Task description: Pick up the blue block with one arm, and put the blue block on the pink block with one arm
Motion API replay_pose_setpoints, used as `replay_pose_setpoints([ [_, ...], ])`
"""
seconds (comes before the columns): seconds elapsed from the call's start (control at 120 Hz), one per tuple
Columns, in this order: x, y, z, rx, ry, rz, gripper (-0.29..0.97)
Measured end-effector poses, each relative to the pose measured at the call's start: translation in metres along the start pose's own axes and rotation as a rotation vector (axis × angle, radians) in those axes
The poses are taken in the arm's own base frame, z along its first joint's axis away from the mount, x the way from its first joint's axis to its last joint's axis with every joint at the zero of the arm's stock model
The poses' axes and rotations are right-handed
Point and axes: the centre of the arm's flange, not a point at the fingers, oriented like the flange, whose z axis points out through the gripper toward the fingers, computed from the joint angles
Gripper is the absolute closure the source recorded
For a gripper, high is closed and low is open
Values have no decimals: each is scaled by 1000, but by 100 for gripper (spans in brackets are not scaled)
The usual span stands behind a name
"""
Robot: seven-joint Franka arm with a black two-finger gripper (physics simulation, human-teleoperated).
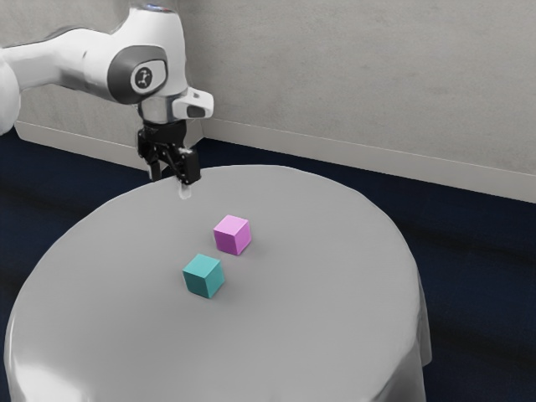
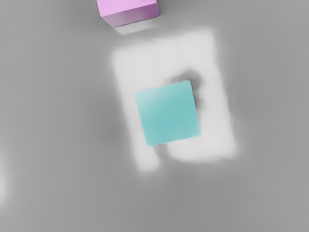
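Two risks: my gripper point(image 1: 178, 186), jaws apart and empty, could land skewed on the blue block point(image 1: 203, 276), or clip the nearby pink block point(image 1: 232, 234).

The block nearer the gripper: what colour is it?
Pink; the pink block shows best in the exterior view.
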Motion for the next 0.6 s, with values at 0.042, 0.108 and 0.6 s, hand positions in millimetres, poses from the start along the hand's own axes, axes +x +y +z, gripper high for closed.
replay_pose_setpoints([
  [0.042,6,-3,15,-17,0,-9,0],
  [0.108,14,-7,39,-40,0,-21,0],
  [0.6,25,8,162,-71,52,0,0],
])
